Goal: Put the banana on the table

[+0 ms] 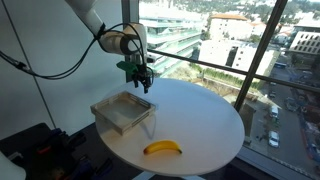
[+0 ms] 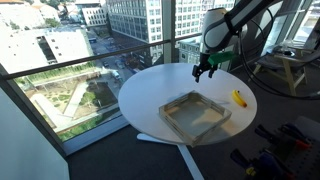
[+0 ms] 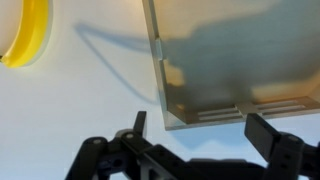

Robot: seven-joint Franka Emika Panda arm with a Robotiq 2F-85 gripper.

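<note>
The end effector (image 1: pixel 141 86) hangs above the round white bench (image 1: pixel 215 125), fingers (image 3: pixel 268 135) spread apart and holding nothing. It is over one corner of the grey tray (image 1: pixel 115 122), which the wrist view shows lying between the two fingers. The banana (image 1: pixel 162 149) lies flat on the bench top, outside the tray and clear of its wall, near the bench edge. In the wrist view the banana (image 3: pixel 28 35) appears at upper left on the bare bench.
</note>
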